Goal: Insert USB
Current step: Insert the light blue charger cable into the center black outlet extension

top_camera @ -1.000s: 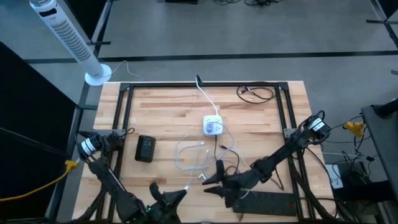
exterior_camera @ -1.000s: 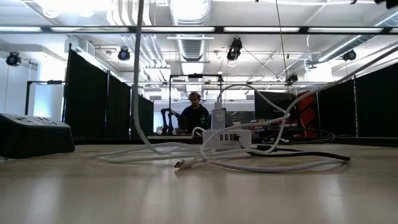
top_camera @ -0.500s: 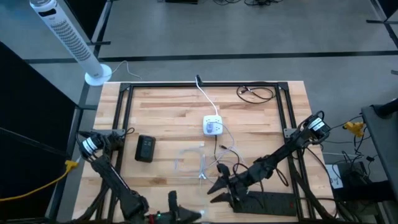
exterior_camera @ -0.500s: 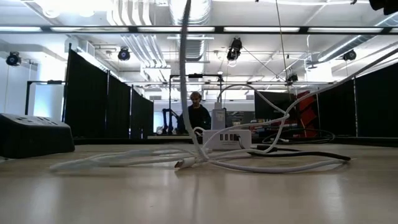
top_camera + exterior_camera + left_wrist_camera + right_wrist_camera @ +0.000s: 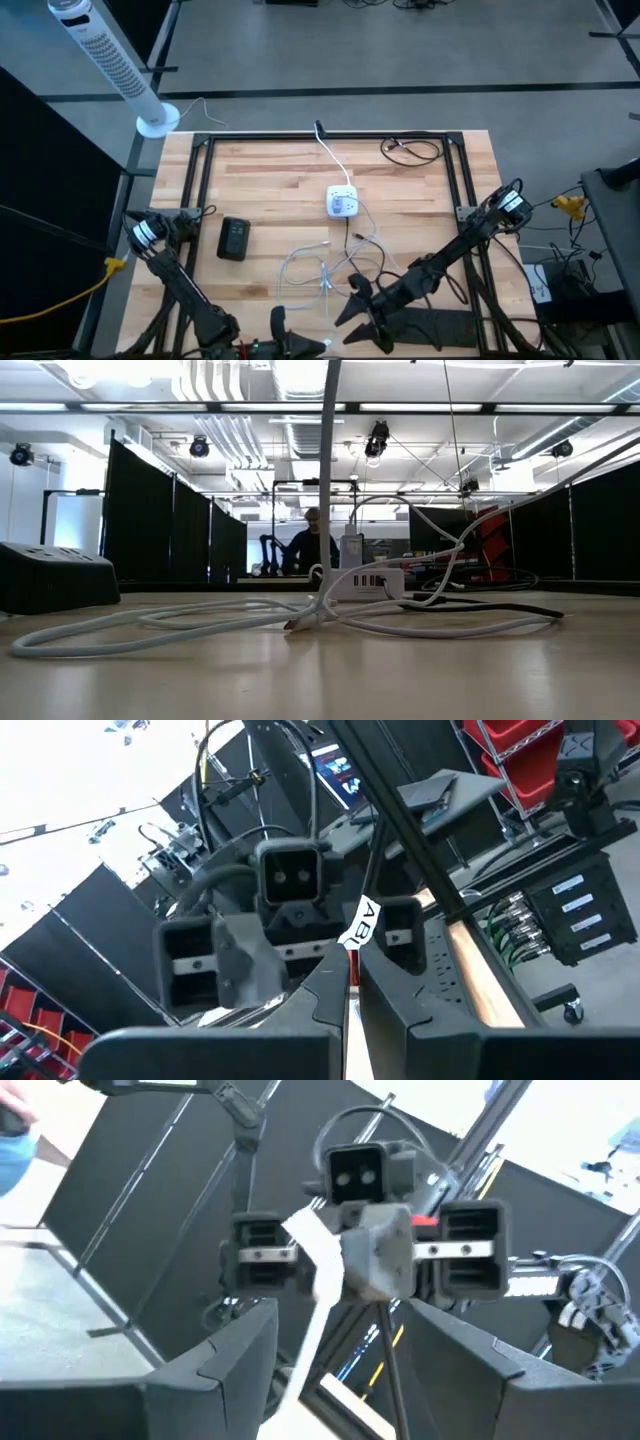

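While left tool point(image 5: 290, 335) pinches white USB cable point(image 5: 325, 268), white charger hub point(image 5: 342, 202) apart

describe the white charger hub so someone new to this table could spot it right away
Start from the wooden table seen from above and go to its middle. The charger hub is the small white block there, with a white cable running from it to the far edge. The black box to its left is dark and flat.

left end effector point(image 5: 285, 335) cut off, perhaps closed

Both grippers face off, left point(image 5: 285, 325) narrow, right point(image 5: 362, 305) spread
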`<state>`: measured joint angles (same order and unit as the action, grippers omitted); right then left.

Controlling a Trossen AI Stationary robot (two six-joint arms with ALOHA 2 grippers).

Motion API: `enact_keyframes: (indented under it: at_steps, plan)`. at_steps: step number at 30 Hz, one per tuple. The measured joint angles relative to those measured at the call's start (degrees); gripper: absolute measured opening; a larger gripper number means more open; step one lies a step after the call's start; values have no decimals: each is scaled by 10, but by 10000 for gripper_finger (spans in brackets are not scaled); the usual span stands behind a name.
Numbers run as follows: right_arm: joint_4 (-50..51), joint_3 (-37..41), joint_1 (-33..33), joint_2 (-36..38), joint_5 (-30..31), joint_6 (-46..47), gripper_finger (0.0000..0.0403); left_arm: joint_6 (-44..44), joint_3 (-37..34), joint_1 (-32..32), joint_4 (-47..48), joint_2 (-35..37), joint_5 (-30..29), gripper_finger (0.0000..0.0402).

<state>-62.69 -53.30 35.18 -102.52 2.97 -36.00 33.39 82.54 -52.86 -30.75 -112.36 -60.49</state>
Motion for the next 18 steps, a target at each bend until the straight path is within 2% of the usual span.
enact_keyframes:
  at_steps: [5,11,14,18]
  plan:
    - [18,-26,-1,0,0,-1,186,15,-1,2,-22,0,0,3]
    - [49,-44,1,0,1,-16,174,76,-1,6,-79,0,5,3]
    - [40,-45,2,0,1,-20,169,83,-1,9,-85,0,28,3]
    - [39,-45,5,0,0,-20,158,82,-1,17,-87,0,31,3]
